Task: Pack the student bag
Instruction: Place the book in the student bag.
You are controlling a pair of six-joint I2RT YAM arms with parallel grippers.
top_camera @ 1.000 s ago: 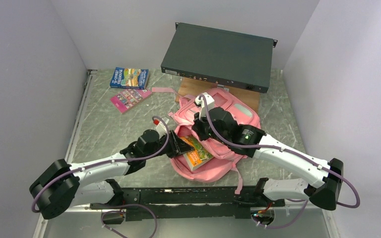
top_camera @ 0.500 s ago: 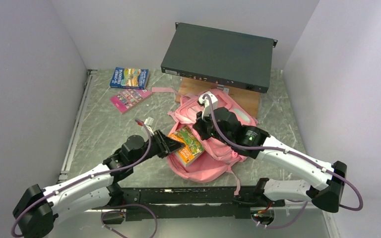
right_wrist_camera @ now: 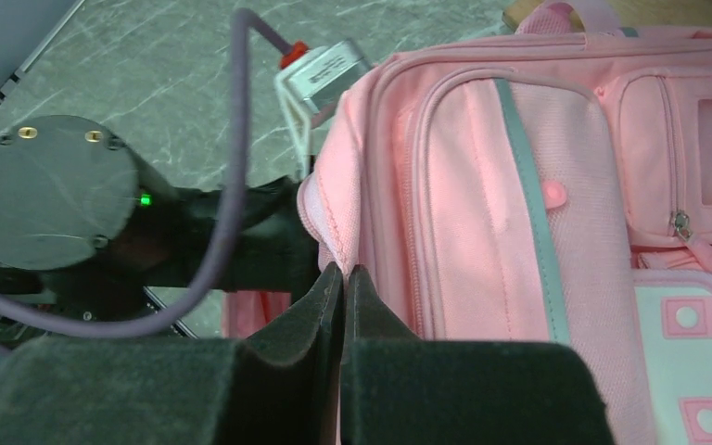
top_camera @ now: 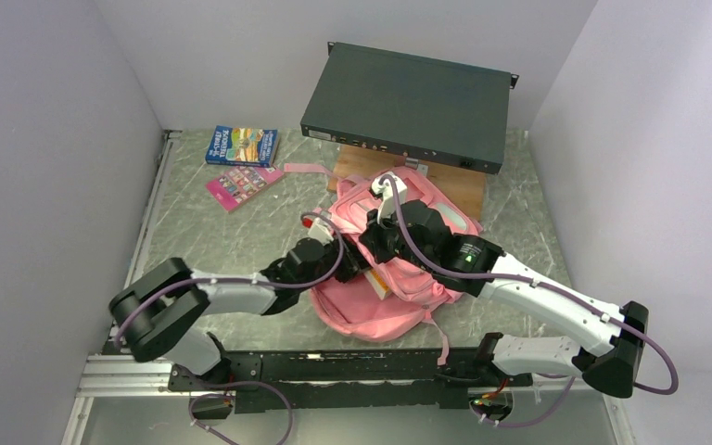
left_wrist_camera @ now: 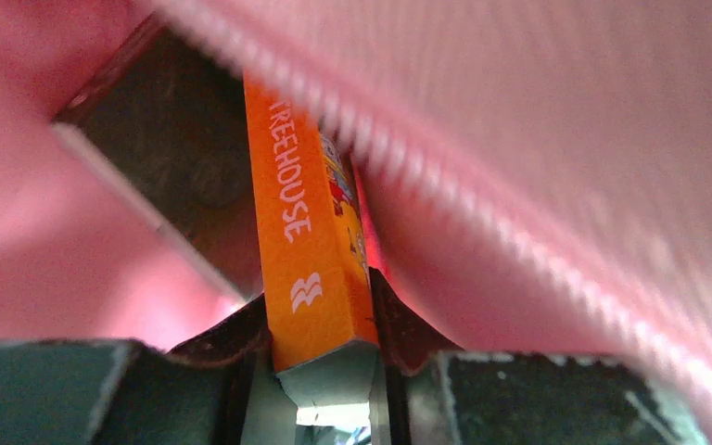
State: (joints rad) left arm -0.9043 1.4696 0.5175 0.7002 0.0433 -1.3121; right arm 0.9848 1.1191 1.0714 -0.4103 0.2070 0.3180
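The large soft pink fabric backpack (top_camera: 399, 306) lies on its back near the middle of the grey-green marbled bench (top_camera: 213, 236), front side up. Its far end rests against a brown wooden board (top_camera: 468, 185). The right wrist view shows the front (right_wrist_camera: 468, 232): stitched pocket panels, a pale grey-green stripe, a pale zip with a small puller, and a lighter pink patch at the lower right. The left edge of the flap is raised, so the main compartment gapes toward the left. An orange paperback book (left_wrist_camera: 311, 250) stands on edge inside that opening, between layers of pink fabric (left_wrist_camera: 565, 139). One long pink strap (top_camera: 446, 341) trails off the near edge.
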